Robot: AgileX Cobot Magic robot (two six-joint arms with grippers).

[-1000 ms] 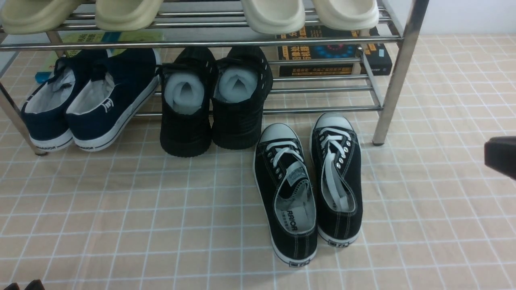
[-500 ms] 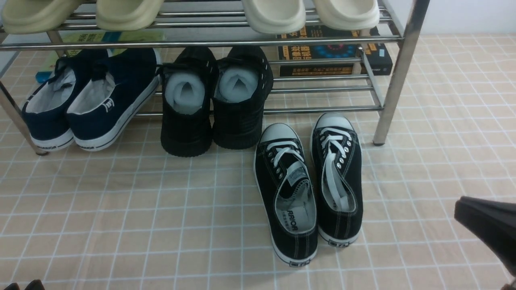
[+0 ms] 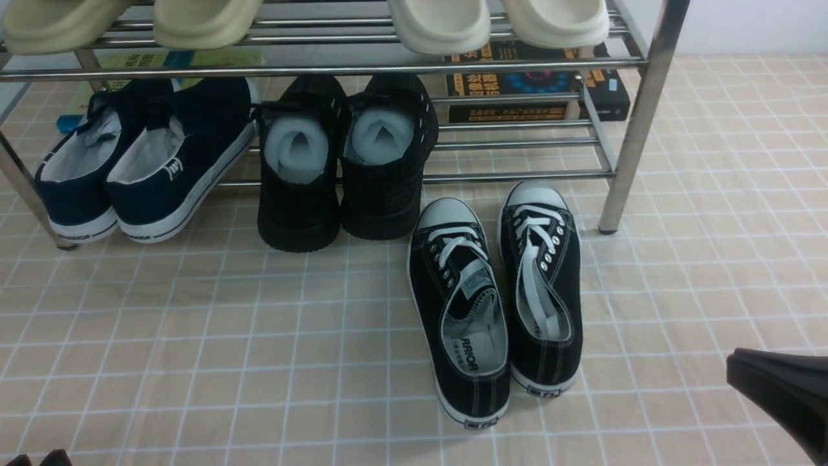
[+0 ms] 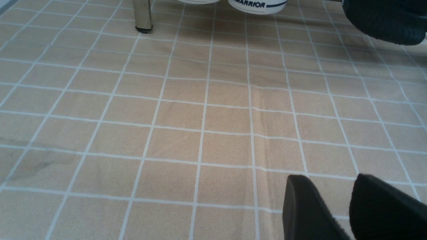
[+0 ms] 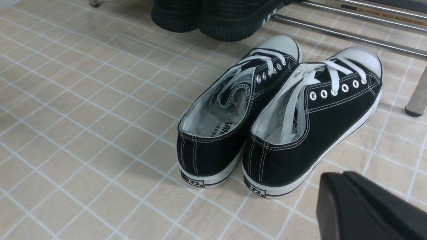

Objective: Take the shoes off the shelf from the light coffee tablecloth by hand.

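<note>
The right gripper [image 3: 737, 362] shows at the lower right edge of the front view as a black wedge. Its fingers [image 5: 337, 200] are pressed together and they hold nothing. It is low over the light coffee tablecloth [image 3: 194, 336], to the right of the black canvas sneakers [image 3: 495, 304] and apart from them. In the right wrist view the closed tip is to the right of the heel of the right sneaker [image 5: 310, 130] of the pair, not touching it.

The left gripper [image 4: 337, 196] is seen mainly in the left wrist view. Its two black fingers have a narrow gap between them, with only the cloth under it. They hold nothing, and I cannot tell surely if this counts as spread or closed.

The two sneakers stand side by side on the tablecloth, in front of the chrome shelf [image 3: 637, 116] and near its front right leg. Their white toe caps point to the shelf and their heels with labels point to the robot. The white laces are loose.

On the lower tier are the all-black shoes with white foam [image 3: 343, 162], just to the left of the sneakers, and further left the navy slip-on sneakers [image 3: 142, 162]. On the upper tier stand pale slippers [image 3: 440, 26]. Behind the shelf lies a dark book [image 3: 537, 84].
</note>
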